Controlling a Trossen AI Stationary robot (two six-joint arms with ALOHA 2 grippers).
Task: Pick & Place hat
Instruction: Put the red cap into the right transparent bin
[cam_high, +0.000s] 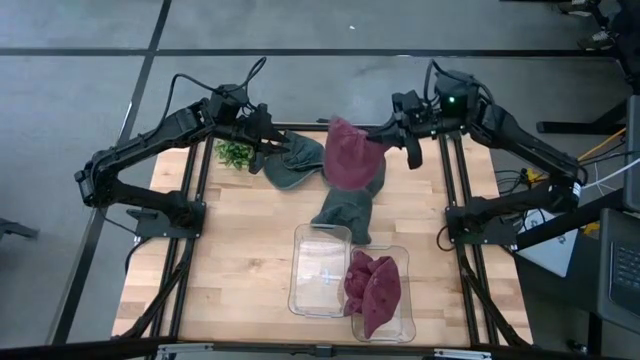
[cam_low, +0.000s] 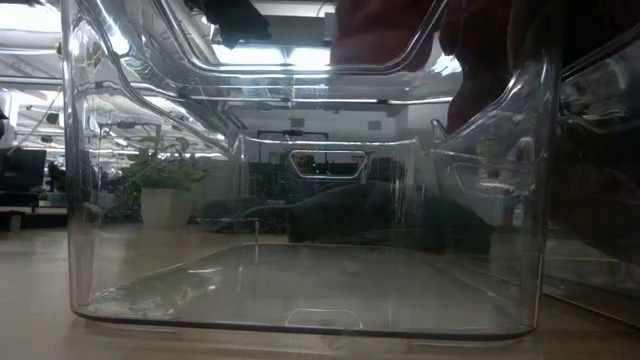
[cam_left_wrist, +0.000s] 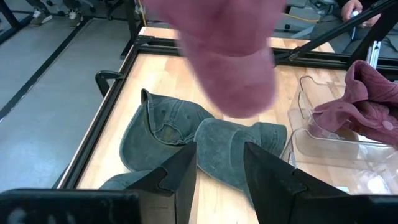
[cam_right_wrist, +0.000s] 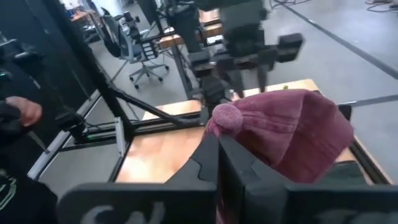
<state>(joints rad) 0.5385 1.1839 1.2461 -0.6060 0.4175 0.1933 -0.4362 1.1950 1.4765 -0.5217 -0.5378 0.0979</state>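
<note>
Right hand pinched shut on maroon cap, raised over far middle of surface; soft, light woven cloth, drooping below the pinch, likely best held by a bunched fold; left hand open above green caps.

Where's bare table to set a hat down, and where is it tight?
Free: bare wood left of the empty clear bin, below the plant. Also that bin's floor. Crowded: the far middle, where the green caps and the lifted maroon cap bunch; the right bin already holds a maroon hat.
</note>
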